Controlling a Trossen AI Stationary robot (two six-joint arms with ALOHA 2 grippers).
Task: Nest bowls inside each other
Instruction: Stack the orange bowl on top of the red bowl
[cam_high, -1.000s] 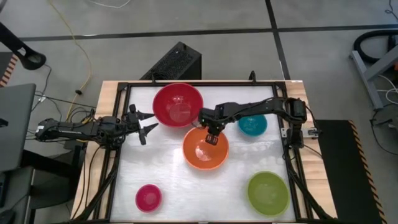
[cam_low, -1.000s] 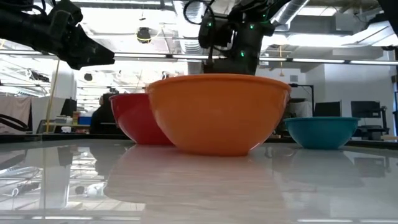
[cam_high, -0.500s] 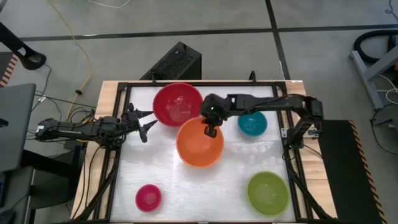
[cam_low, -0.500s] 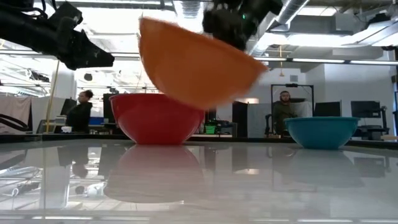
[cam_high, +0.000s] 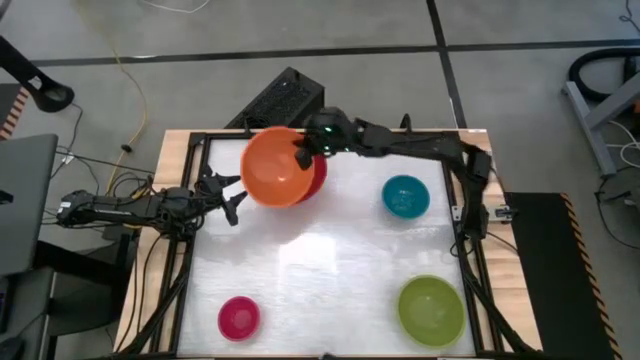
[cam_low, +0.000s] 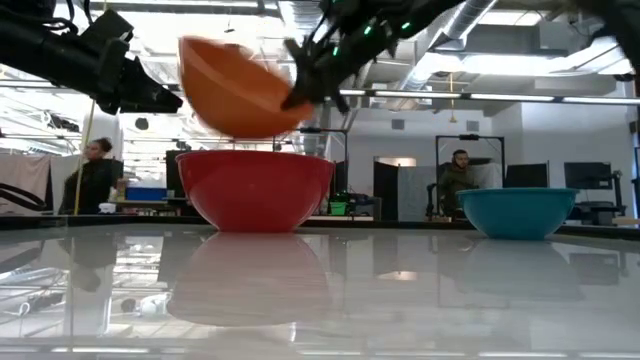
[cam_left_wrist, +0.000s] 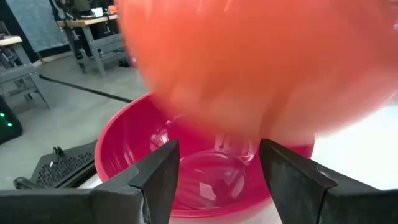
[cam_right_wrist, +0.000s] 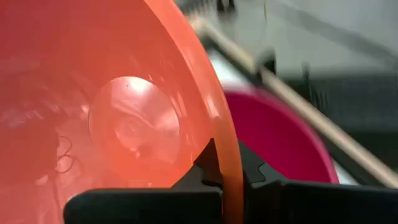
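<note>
The orange bowl (cam_high: 278, 166) hangs tilted in the air over the red bowl (cam_low: 255, 188), which stands on its base at the table's far left. My right gripper (cam_high: 305, 150) is shut on the orange bowl's rim. My left gripper (cam_high: 235, 196) waits open at the left, level, just short of the red bowl (cam_left_wrist: 186, 180), touching nothing. The teal bowl (cam_high: 405, 197) stands at the far right, the lime green bowl (cam_high: 432, 308) at the near right, the magenta pink bowl (cam_high: 239, 316) at the near left. My right gripper pinches the orange bowl's rim (cam_right_wrist: 225, 163) on the bowl's right side, one finger inside the bowl and one outside. The fingers come from the table's right, slanting down. The bowl is lifted clear and tilted, its opening tipped toward the gripper, above the red bowl.
A black frame (cam_high: 200, 140) runs round the white table top. A wide bare stretch lies in the table's middle (cam_high: 320, 260). A black box (cam_high: 285, 98) sits beyond the far edge. People (cam_low: 458, 180) show in the room behind.
My right gripper has lifted the orange bowl off the table's middle and carried it up and toward the far left, over the red bowl. The bowl, upright on the table before, now hangs tipped. The other bowls have stayed put.
</note>
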